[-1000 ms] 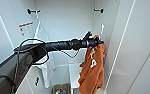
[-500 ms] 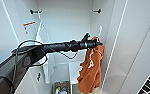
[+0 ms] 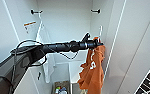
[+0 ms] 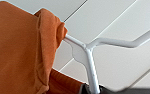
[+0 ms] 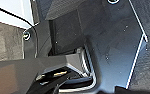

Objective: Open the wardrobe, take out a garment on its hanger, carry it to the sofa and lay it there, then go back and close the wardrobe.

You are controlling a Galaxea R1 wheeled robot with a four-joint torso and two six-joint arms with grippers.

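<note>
Inside open wardrobe [image 3: 66, 22]: left gripper [image 3: 99, 44] clamped on hanger [image 4: 91, 65], now drawn down and clear of right-hand hook [image 3: 95, 11]; orange sweatshirt [image 3: 92, 70] dangles beneath – garment unhooked, ready to carry

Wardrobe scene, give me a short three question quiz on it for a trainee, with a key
1. True or false: the wardrobe stands open.
2. What does the left gripper hold: A the hanger with the orange garment, B the white shirt, C a black hook?
3. Fill in: the garment hangs toward the wardrobe's ____ side in the head view.

Key: 1 true. 2 A. 3 right.
</note>
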